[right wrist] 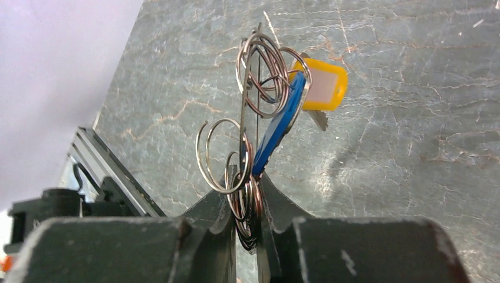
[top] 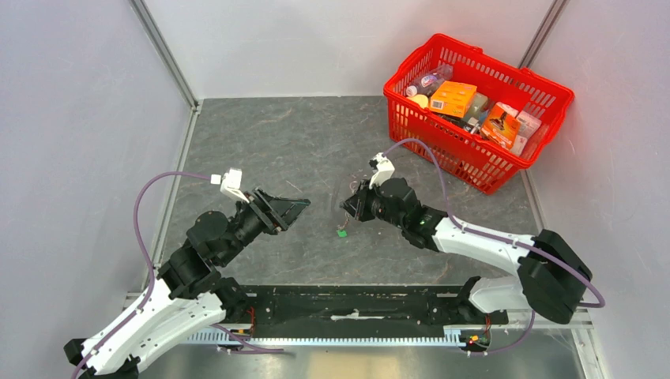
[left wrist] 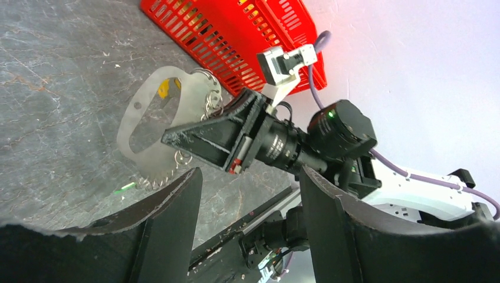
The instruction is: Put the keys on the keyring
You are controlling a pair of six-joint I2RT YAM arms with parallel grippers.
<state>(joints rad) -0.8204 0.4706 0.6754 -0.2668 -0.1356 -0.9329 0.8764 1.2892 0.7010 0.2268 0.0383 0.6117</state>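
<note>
Grey table [right wrist: 413,88]; keyring [right wrist: 246,197] base hidden between right jaws.

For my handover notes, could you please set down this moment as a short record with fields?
right tool: shut on the keyring, at its wire rings
left tool: open, empty, pointing at the right tool
keyring: grey strap loop, held off the table
on the rings: blue key, yellow tag
green tag: at the chain's end, below the right tool; touching the table unclear
basket: red, far right corner, full of packets
</note>
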